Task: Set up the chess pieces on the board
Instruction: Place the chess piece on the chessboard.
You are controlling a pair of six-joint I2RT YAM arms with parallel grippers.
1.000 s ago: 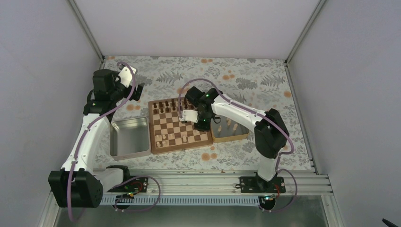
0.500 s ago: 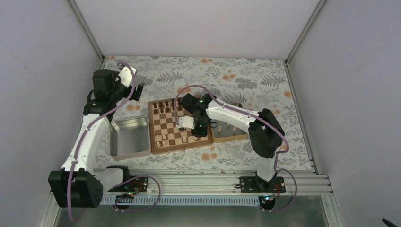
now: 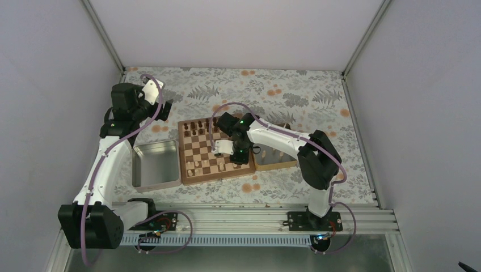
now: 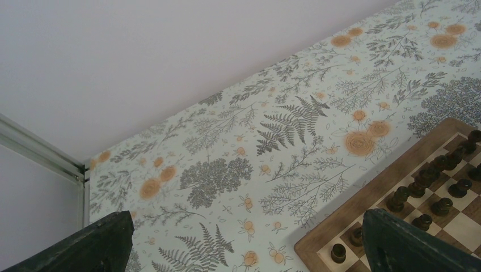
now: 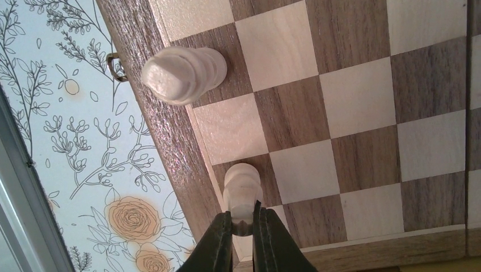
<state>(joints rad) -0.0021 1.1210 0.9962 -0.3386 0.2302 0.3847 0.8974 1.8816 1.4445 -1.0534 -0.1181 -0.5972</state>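
Right gripper [image 5: 243,222], lower centre, clamps a pale chess piece [image 5: 243,182] at the rim of the board [image 5: 363,102]; release it tilted and it topples.

your left gripper [image 4: 249,233] shows two dark fingers [image 4: 91,249] at the bottom corners, spread wide over the floral cloth [image 4: 283,130]. the board [image 4: 363,218] corner pokes in lower right, dark pieces [image 4: 428,175] lined along its edge rows. white wall [image 4: 142,56] up top, metal frame post [image 4: 39,150] at left.
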